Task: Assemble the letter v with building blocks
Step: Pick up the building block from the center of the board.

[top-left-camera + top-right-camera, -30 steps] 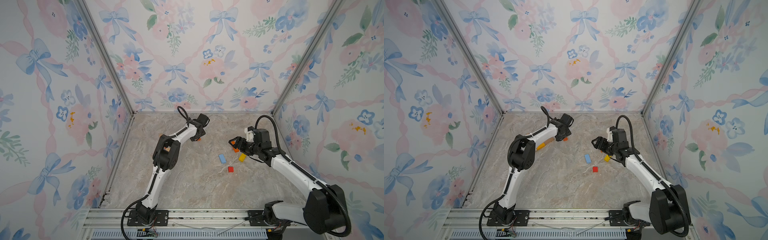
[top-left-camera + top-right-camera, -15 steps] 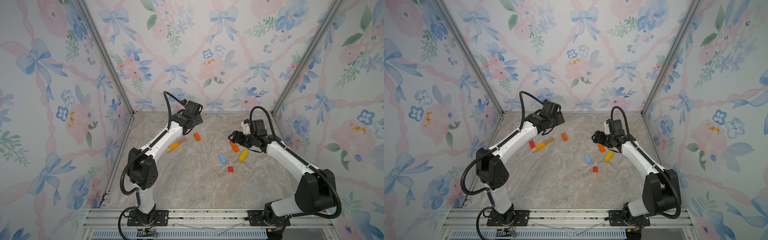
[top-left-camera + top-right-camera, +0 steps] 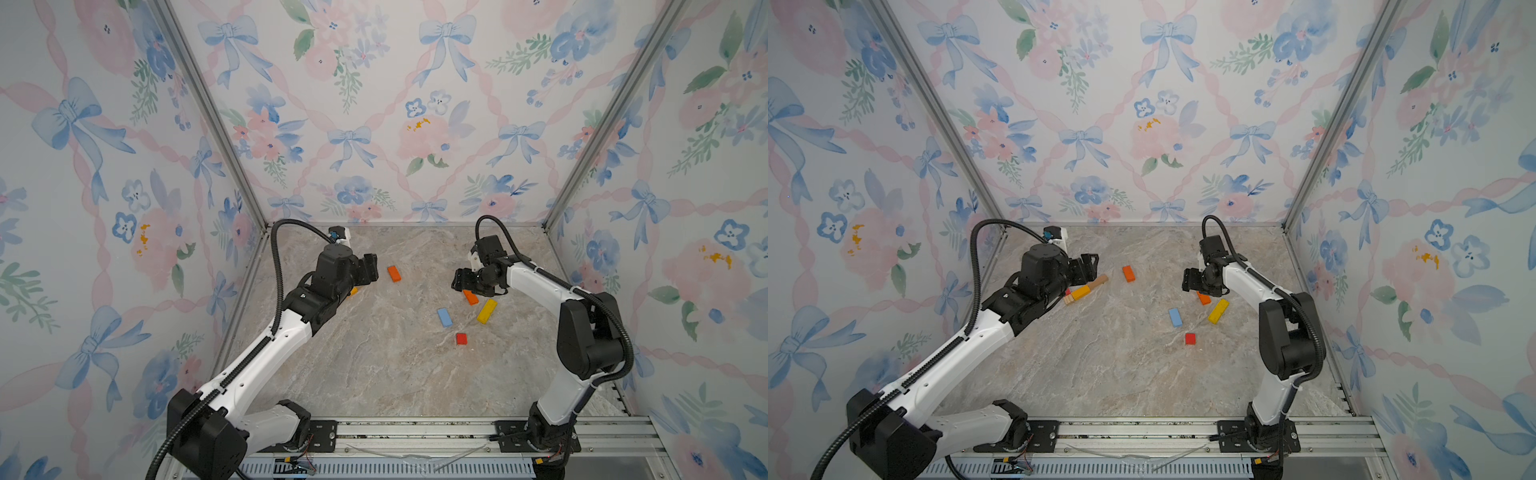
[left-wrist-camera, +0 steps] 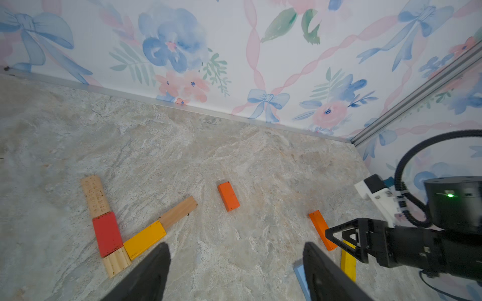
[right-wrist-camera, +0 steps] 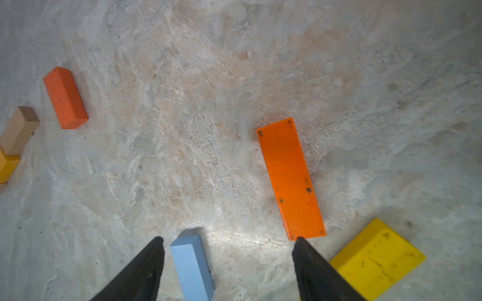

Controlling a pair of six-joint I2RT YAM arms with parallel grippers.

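Five building blocks lie joined in a V at the left: a wood bar (image 4: 95, 196), a red block (image 4: 107, 233), a ribbed wood square (image 4: 116, 262), a yellow-orange block (image 4: 144, 239) (image 3: 1080, 292) and another wood bar (image 4: 178, 212). Loose on the floor are an orange block (image 3: 394, 274) (image 4: 228, 196), a flat orange piece (image 3: 470, 297) (image 5: 289, 179), a yellow block (image 3: 486, 311), a light blue bar (image 3: 444, 317) (image 5: 191, 265) and a small red square (image 3: 461, 338). My left gripper (image 3: 370, 268) (image 4: 236, 247) hovers open and empty beside the V. My right gripper (image 3: 461, 284) (image 5: 228, 241) is open and empty over the blue bar and flat orange piece.
Floral walls close in the marble floor (image 3: 374, 374) on three sides, with metal corner posts (image 3: 582, 145). An aluminium rail (image 3: 415, 432) carrying both arm bases runs along the front. The right arm's black cable (image 3: 498, 232) loops above its wrist.
The left arm has drawn back to the left and risen higher, and its jaws have opened wider. The orange block stays on the floor. The right gripper has moved lower and sideways.
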